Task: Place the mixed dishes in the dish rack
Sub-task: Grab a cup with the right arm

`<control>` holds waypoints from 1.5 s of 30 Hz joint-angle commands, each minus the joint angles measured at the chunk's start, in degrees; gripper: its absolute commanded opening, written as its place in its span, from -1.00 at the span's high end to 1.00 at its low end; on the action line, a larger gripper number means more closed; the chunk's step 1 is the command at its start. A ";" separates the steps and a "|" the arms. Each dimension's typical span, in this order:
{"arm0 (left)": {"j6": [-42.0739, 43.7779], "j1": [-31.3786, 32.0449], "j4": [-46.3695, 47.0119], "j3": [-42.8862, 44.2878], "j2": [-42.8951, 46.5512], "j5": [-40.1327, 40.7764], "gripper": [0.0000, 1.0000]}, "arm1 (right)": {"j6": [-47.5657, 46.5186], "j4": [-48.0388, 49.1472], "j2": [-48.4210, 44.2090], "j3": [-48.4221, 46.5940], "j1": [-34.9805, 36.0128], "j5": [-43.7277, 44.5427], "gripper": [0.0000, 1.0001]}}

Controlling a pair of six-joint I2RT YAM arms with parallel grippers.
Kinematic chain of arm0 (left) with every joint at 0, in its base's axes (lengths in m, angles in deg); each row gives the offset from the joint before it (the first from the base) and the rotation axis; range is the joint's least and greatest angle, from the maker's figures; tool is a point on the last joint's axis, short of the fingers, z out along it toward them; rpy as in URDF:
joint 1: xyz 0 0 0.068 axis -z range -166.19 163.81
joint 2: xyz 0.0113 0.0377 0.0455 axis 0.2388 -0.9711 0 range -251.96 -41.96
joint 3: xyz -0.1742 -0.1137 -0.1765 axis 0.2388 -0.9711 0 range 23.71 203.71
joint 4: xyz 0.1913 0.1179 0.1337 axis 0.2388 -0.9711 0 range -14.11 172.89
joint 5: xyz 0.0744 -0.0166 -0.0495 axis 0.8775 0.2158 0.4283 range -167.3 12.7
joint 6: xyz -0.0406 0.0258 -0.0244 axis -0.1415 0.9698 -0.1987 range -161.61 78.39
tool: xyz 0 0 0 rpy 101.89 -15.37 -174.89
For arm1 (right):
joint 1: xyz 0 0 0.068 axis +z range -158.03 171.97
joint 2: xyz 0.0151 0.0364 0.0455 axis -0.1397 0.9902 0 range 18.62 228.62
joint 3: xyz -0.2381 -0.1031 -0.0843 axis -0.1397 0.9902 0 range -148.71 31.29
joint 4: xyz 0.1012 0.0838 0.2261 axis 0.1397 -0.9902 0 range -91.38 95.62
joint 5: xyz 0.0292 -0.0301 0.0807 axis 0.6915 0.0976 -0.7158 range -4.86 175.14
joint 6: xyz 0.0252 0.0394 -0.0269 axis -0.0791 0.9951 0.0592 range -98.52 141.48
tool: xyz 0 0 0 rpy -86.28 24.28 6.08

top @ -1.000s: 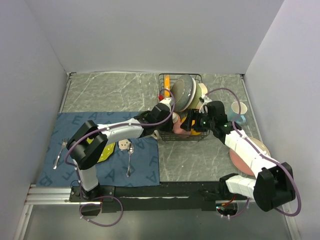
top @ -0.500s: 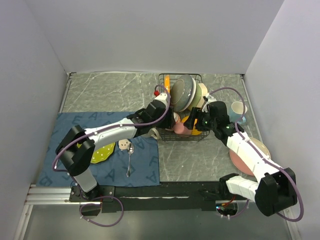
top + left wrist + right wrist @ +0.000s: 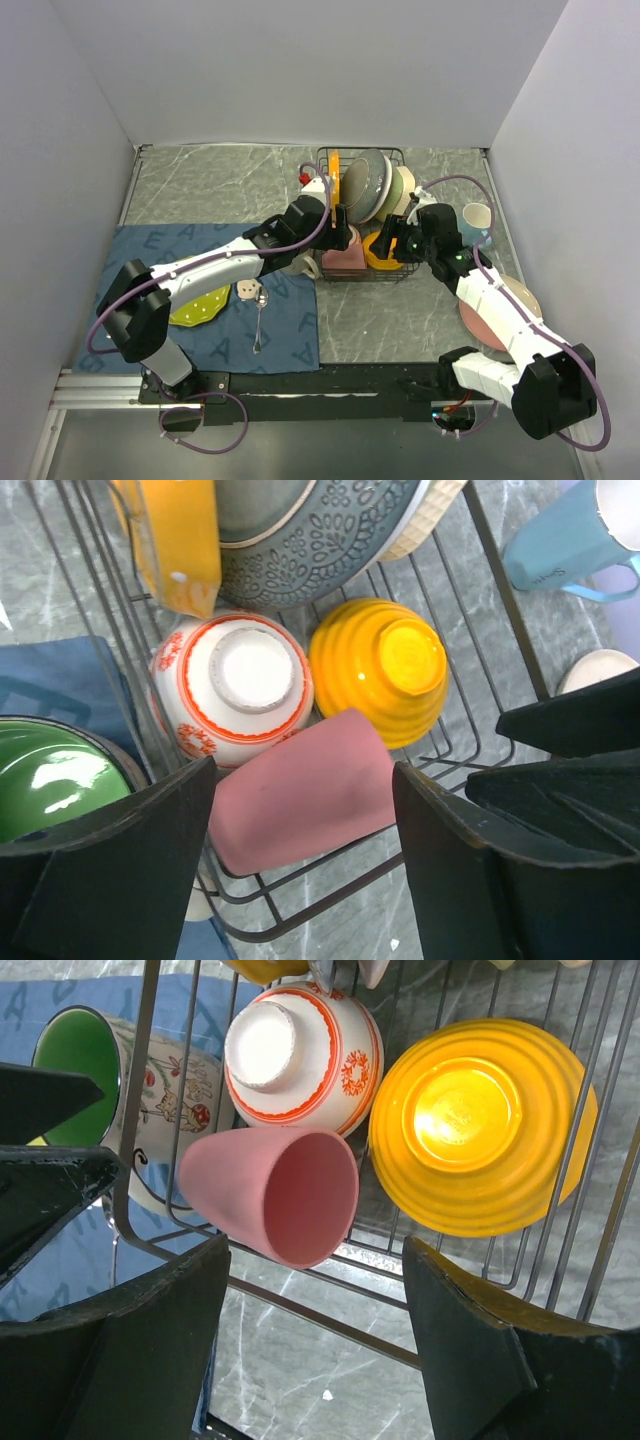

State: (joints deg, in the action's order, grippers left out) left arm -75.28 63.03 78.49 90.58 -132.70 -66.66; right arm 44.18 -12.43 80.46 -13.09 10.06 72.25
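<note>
Plainly, the bench [image 3: 220, 190] is a grey marbled slab, shut in by plain pale walls [image 3: 300, 70] at the left, back and right; a blue cloth mat [image 3: 205, 270] printed with letters covers its near-left part; the dish rack [image 3: 395, 160] stands on bare stone just beside the mat's right edge, toward the back wall.

Inside the rack, a grey plate [image 3: 310, 540] and an orange plate [image 3: 180, 540] stand on edge at the far end; at the near end a pink cup [image 3: 275, 1195] lies on its side, touching a red-patterned dish [image 3: 300, 1050] turned base-up, with an orange ribbed bowl [image 3: 485, 1125] upturned just beside them.

Both arms reach to the rack from either side; the left claw [image 3: 300, 860] hangs above the pink cup with its jaws spread wide, gripping nothing; the right claw [image 3: 310, 1330] hovers over the rack's near rim, likewise spread and gripping nothing.

Outside the wire, a mug [image 3: 110, 1100] with a green inside sits against the rack on the mat; a lime-green plate [image 3: 200, 305] and a spoon [image 3: 259, 320] lie on the mat; a blue mug [image 3: 478, 220] stands right of the rack; a pink plate [image 3: 480, 325] and a cream bowl [image 3: 520, 295] rest near the right wall.
</note>
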 commanded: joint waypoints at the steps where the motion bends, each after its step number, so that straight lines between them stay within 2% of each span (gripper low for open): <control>1: 0.10 0.27 -0.08 0.98 3.28 2.46 -0.56 | 0.15 0.73 -1.55 -2.20 0.11 1.11 -0.55; 13: -0.96 0.27 -3.77 0.28 7.68 4.66 -0.68 | -0.38 2.39 4.76 -3.87 1.25 -2.67 -0.56; 16: -1.22 0.10 -4.21 -0.07 9.17 3.70 -0.76 | 0.41 4.85 7.41 -3.00 1.25 -4.42 -0.56; 20: -1.57 -0.60 -4.82 -0.51 11.11 2.20 -0.99 | 0.94 9.24 9.96 -1.07 1.16 -8.02 -0.55; 25: -1.66 -1.66 -4.56 -1.57 13.83 0.53 -0.93 | 1.91 14.52 13.38 0.08 1.16 -13.48 -0.48; 31: -2.80 -4.21 -4.03 -3.32 16.12 -2.10 -0.93 | 2.53 16.99 14.71 0.96 1.07 -16.03 -0.07; 37: -3.33 -6.23 -3.77 -4.82 17.44 -3.34 -0.94 | 2.61 17.52 10.67 2.54 1.07 -14.80 0.60; 39: -3.33 -6.32 -3.86 -4.91 17.70 -3.43 -0.93 | 2.70 17.08 8.91 2.63 1.07 -13.84 0.73; 40: -3.24 -6.41 -3.94 -4.91 17.79 -3.60 -0.93 | 2.70 16.99 8.30 2.72 1.16 -13.49 0.87; 42: -3.24 -6.50 -4.03 -4.82 17.96 -3.86 -0.94 | 2.88 16.81 6.19 2.81 0.99 -12.26 1.00; 45: -3.16 -6.58 -4.03 -4.82 18.14 -5.00 -0.94 | 2.97 16.37 3.29 2.46 0.98 -12.16 1.00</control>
State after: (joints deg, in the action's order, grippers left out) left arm -77.81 56.77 73.50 85.73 -116.62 -69.53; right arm 47.78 2.59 87.87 -10.36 11.32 57.76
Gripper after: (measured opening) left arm 0.968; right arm 0.023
